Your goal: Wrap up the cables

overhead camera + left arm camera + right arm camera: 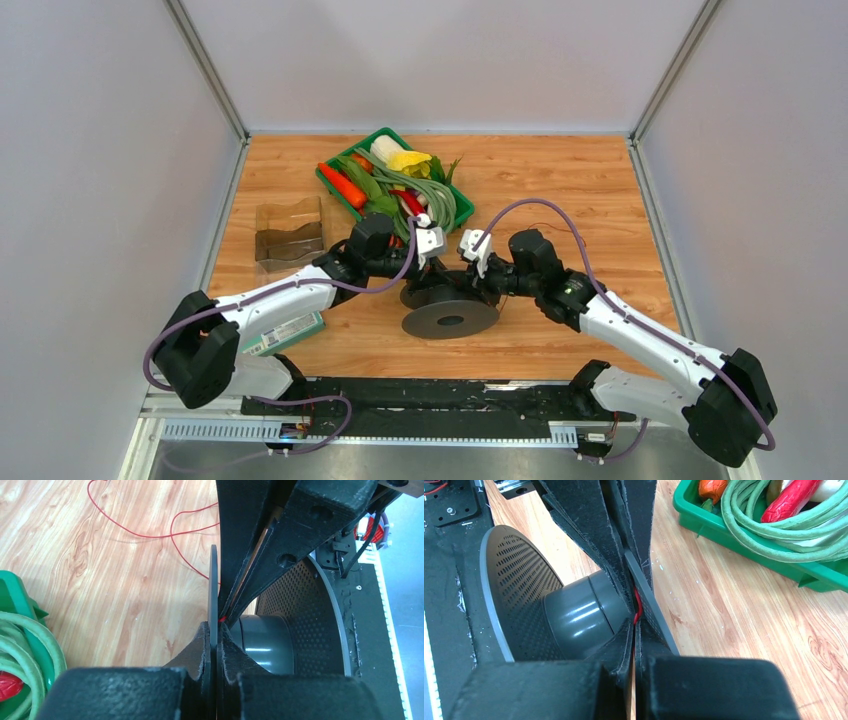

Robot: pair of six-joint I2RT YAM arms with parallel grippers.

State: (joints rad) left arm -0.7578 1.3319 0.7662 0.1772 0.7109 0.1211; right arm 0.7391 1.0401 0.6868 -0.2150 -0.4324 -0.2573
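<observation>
A thin red wire [145, 535] lies in loose loops on the wooden table and runs to a grey spool [450, 318] at the table's middle front. My left gripper [214, 630] is shut on the edge of the spool's thin flange [213, 580]. My right gripper [634, 625] is shut on the red wire [637, 606] right beside the spool's hub [579, 615]. Its fingers [250, 570] reach down next to the flange in the left wrist view. Both grippers meet at the spool in the top view, left [425, 280] and right [472, 284].
A green tray [330, 180] of vegetables with pale green bean strands [774, 535] stands just behind the spool. A clear container [290, 235] sits at the left. A green and white box [290, 335] lies under the left arm. A black rail [420, 400] runs along the near edge.
</observation>
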